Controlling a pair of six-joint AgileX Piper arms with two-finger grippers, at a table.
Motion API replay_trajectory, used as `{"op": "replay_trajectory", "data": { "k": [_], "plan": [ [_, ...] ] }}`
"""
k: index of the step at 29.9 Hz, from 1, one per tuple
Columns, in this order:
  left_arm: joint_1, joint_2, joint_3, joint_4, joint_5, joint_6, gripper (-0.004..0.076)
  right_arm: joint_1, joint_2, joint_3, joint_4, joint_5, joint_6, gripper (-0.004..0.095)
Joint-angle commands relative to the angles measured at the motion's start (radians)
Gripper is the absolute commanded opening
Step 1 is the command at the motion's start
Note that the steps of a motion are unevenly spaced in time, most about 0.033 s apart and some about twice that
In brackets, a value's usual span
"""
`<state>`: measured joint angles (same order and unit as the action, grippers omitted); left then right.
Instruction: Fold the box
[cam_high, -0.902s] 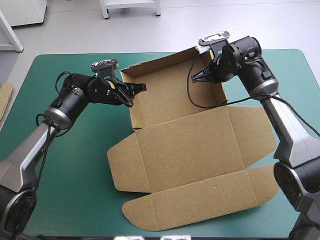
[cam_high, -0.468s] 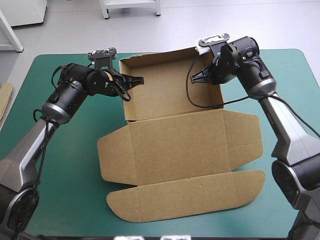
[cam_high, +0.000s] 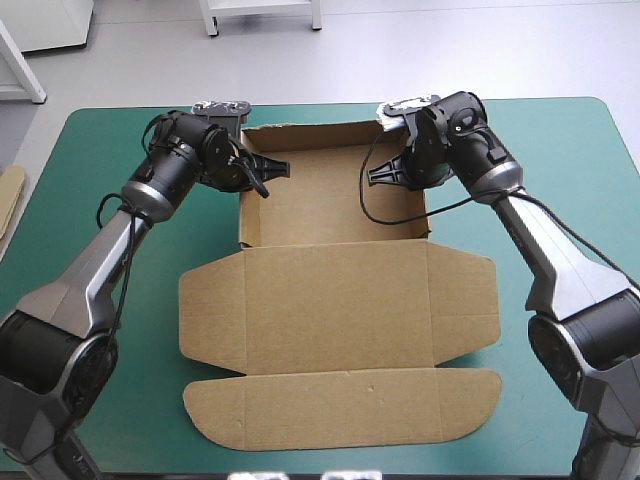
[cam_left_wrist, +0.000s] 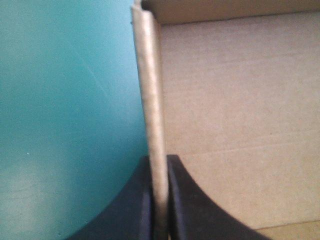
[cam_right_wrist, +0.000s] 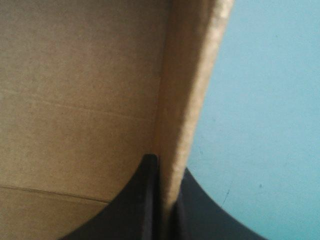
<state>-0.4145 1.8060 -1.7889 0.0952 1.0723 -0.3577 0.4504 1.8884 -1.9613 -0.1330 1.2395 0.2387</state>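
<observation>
Left wrist view: left fingers (cam_left_wrist: 134, 212) tight on box (cam_left_wrist: 235, 110) wall; right wrist view: right fingers (cam_right_wrist: 141, 207) likewise.

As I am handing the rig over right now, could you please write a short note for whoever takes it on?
Left black-finned tool: shut on the left side wall of the brown cardboard box.
Right black-finned tool: shut on its right side wall.
The box lies mid-table on the teal-green cover, tray toward the far edge.
Done: far and side walls stand raised.
Left: the lid and its rounded front flap lie flat on the near side.
</observation>
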Motion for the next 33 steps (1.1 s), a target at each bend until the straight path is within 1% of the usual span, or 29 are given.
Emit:
{"op": "replay_trajectory", "data": {
  "k": [1, 5, 10, 15, 18, 25, 33],
  "plan": [
    [-0.014, -0.011, -0.065, -0.024, -0.046, 0.037, -0.0008, 0.013, -0.05, 0.0, 0.011, 0.007, -0.024, 0.0001],
    [-0.01, 0.049, -0.072, -0.016, 0.039, 0.057, -0.0008, 0.013, -0.038, 0.0, 0.02, 0.007, -0.024, 0.0001],
    [0.012, 0.099, -0.072, -0.036, 0.092, 0.079, -0.0008, 0.011, -0.002, 0.006, 0.046, 0.007, -0.016, 0.0001],
    [0.021, 0.113, -0.072, -0.043, 0.084, 0.088, -0.0008, 0.002, 0.055, 0.006, 0.097, 0.007, -0.022, 0.0002],
    [0.037, 0.122, -0.072, -0.064, 0.076, 0.1, -0.0008, 0.002, 0.085, 0.006, 0.1, 0.007, -0.022, 0.0001],
    [0.07, 0.173, -0.072, -0.115, 0.105, 0.136, -0.0008, 0.001, 0.135, 0.006, 0.094, 0.006, -0.028, 0.0001],
    [0.07, 0.175, -0.072, -0.14, 0.1, 0.161, -0.0008, -0.007, 0.138, 0.006, 0.098, -0.014, -0.045, 0.0002]
  ]
}}
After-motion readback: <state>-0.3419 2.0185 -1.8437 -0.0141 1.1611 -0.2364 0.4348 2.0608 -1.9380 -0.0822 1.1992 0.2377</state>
